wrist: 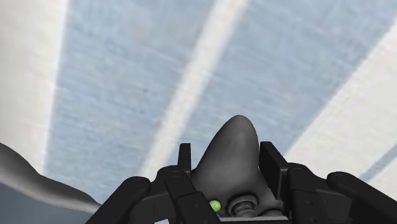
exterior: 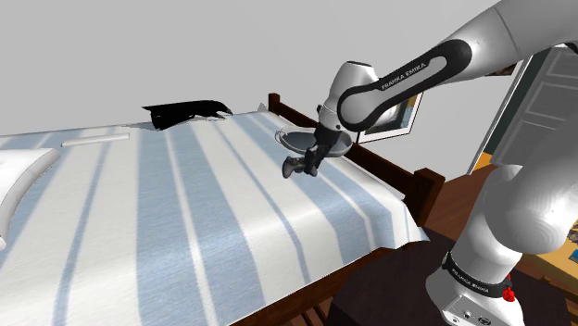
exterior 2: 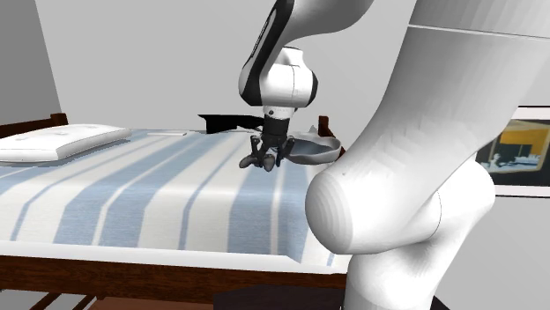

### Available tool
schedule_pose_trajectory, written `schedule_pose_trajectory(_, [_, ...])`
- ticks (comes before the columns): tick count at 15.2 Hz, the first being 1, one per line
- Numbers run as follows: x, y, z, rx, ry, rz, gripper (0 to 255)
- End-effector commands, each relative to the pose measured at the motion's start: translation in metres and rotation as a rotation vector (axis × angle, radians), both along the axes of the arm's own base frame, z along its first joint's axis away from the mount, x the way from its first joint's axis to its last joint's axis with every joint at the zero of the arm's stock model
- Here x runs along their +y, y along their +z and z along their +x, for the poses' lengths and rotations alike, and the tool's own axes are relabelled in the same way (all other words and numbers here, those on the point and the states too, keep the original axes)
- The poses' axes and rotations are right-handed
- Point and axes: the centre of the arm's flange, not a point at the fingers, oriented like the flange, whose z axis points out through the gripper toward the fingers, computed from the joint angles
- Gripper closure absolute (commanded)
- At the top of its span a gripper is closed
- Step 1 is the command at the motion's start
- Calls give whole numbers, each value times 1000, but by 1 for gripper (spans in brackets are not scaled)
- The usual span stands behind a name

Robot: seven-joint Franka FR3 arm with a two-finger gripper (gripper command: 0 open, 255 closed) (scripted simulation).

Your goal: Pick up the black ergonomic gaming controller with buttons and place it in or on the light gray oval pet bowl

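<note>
My black gripper (exterior: 309, 161) is shut on the dark controller (exterior: 294, 169) and holds it a little above the striped bedspread. In the wrist view the two fingers (wrist: 270, 163) clasp the controller's grey body (wrist: 233, 153), whose green button and thumbstick show near the palm. The grey oval pet bowl (exterior: 298, 139) rests on the bed just behind the gripper, toward the wooden frame. From the second exterior view the controller (exterior 2: 257, 161) hangs beside the bowl (exterior 2: 314, 151), at its left and slightly lower than the rim. A curved piece of the bowl's rim (wrist: 32, 182) appears beside the gripper (wrist: 226, 156).
The bed (exterior: 185, 213) has a blue and white striped cover. A white pillow (exterior 2: 62, 141) lies at its far end. A dark wooden frame (exterior: 389, 171) borders the bed near the bowl. A black area (exterior: 181, 113) shows behind the bed. A framed picture (exterior 2: 520, 145) hangs on the wall.
</note>
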Motion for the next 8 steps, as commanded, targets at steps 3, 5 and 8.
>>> schedule_pose_trajectory(3, [0, 21, 0, 0, 0, 0, 255])
schedule_pose_trajectory(5, [0, 32, 0, 0, 0, 0, 255])
schedule_pose_trajectory(8, [0, 47, 0, 0, 0, 0, 255])
